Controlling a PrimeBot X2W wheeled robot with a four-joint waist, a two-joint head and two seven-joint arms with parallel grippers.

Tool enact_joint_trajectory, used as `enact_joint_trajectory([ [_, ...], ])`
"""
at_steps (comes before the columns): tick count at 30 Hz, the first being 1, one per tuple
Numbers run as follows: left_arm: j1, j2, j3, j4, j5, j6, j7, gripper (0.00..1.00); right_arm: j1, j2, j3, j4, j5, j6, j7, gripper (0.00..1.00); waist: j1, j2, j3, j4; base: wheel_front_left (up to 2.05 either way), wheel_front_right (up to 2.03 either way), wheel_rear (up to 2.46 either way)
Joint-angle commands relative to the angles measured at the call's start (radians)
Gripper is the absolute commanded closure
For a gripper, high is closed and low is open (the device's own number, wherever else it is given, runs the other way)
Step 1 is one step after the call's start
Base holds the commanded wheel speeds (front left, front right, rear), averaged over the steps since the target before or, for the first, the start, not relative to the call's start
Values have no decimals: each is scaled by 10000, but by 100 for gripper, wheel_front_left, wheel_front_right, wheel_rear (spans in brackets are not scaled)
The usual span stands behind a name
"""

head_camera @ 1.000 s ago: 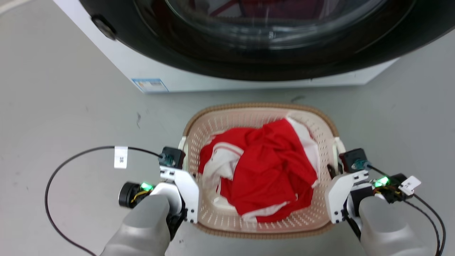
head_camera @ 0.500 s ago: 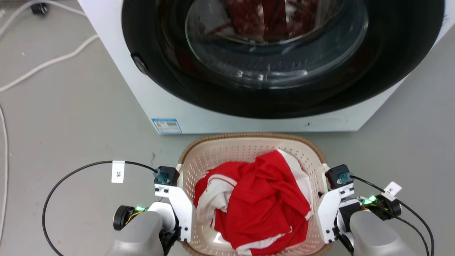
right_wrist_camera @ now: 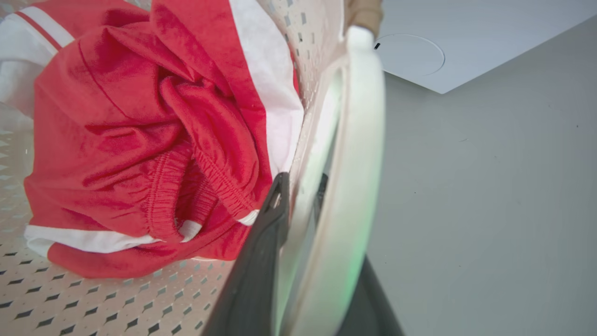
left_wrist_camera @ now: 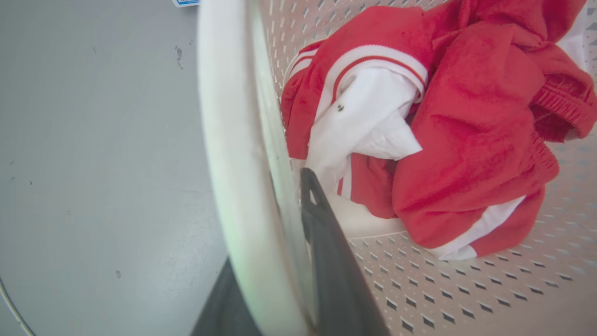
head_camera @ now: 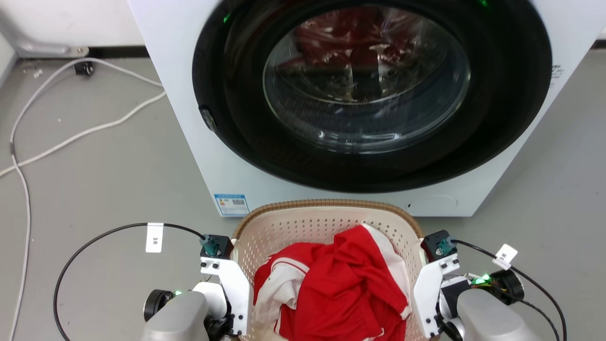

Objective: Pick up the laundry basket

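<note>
- The small oval cream plastic laundry basket [head_camera: 326, 204] with a brown rim is on the near side of the big white washing machine [head_camera: 189, 142].
- Red and white clothes [head_camera: 341, 284] lie inside it.
- The left gripper [left_wrist_camera: 275, 233] is clenched on the white left handle [left_wrist_camera: 228, 140], one finger inside the wall and one outside.
- The right gripper [right_wrist_camera: 301, 186] grips the white right handle [right_wrist_camera: 359, 140] the same way.
</note>
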Motion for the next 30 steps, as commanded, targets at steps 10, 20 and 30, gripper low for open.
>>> enact_joint_trajectory([
  [10, 136, 98, -445, -35, -431, -68, 391, 100, 520, 41, 1191, -157, 1179, 126, 645, 100, 1, 0, -812, -92, 0, 0, 0],
  [20, 324, 160, -751, -13, -766, -69, 671, 100, 542, 34, 1766, -38, 1918, 126, 705, 100, 1, 0, -1162, -119, 0, 0, 0],
  [30, 371, 285, -1061, -20, -1040, -67, 733, 100, 597, 7, 2220, 56, 2476, 126, 818, 100, 1, 0, -1356, -141, 0, 0, 0],
])
